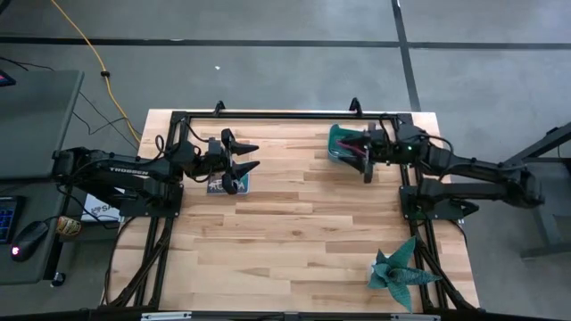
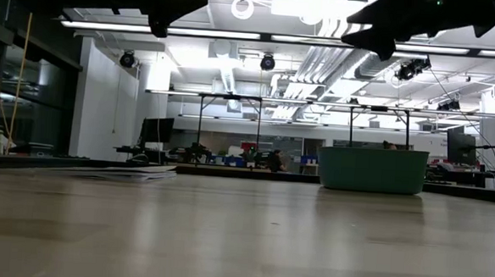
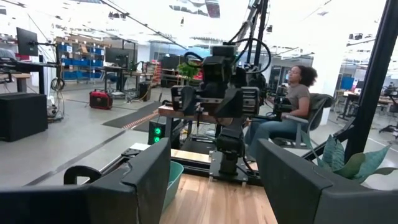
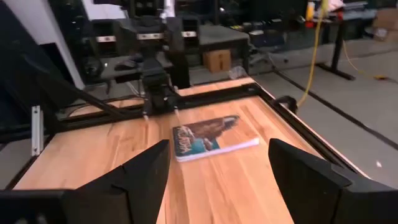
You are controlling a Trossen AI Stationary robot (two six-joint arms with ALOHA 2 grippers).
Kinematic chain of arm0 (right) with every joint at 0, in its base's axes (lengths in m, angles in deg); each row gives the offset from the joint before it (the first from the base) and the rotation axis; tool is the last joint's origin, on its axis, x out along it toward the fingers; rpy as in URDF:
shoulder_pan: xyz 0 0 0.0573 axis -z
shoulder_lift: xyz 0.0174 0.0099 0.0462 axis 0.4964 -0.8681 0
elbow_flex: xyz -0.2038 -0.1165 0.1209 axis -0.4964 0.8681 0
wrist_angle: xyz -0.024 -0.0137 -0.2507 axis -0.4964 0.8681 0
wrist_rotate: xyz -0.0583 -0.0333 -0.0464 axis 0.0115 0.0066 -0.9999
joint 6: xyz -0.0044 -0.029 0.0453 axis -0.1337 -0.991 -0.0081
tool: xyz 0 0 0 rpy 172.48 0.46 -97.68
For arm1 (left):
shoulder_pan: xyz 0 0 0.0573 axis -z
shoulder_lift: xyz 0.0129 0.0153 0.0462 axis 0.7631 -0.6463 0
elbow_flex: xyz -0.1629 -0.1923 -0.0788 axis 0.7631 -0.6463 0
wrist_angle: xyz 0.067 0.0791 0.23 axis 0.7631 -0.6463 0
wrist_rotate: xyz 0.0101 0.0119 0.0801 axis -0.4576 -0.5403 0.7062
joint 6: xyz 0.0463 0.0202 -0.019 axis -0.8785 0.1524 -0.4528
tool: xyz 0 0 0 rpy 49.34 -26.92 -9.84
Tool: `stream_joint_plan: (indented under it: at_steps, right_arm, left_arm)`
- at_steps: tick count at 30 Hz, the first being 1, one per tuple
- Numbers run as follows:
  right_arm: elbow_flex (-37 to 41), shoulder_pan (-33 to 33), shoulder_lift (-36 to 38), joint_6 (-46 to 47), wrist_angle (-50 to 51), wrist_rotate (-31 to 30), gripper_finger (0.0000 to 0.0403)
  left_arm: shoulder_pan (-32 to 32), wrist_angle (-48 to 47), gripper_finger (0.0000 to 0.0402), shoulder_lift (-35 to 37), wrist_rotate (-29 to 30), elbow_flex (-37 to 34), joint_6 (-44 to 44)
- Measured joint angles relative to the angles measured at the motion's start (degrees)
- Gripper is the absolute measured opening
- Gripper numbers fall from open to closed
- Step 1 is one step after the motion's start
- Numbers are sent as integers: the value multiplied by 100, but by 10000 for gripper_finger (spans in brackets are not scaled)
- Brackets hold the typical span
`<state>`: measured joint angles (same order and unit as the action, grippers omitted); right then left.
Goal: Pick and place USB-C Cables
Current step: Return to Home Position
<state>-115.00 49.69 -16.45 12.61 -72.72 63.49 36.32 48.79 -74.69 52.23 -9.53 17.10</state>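
Note:
A pink USB-C cable shows in the high view. A teal bin [image 1: 334, 135] stands at the table's far right; my right gripper hides part of its inside from above, and its wall [image 2: 373, 169] hides it in the low view. My right gripper [image 1: 350, 152] hangs open over the bin, roughly level, pointing toward the table's left edge, with nothing between its fingers [image 4: 219, 144]. My left gripper [image 1: 254, 156] is raised at the far left, open and empty [image 3: 212, 149]. It points toward the right arm and hangs above a book.
A book [image 1: 229, 185] lies flat on the table under my left gripper and shows in the right wrist view too [image 4: 211, 140]. A green leafy plant [image 1: 401, 272] sits at the near right corner. A black frame [image 1: 285, 115] borders the table. Beyond it, a person [image 3: 298, 102] sits.

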Motion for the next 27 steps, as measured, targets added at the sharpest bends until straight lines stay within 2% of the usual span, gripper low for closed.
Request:
stream_joint_plan:
  at_steps: [12,22,27]
  right_arm:
    - [9,-438,-55,-483,-188,-185,264]
    - [9,-435,-53,-154,-297,-182,264]
    - [9,-435,-53,-173,-200,-89,264]
  left_arm:
    - [0,-2,216,0,0,-1,0]
    - [0,-16,216,0,-17,0,5]
    - [-2,-50,216,-2,-290,0,26]
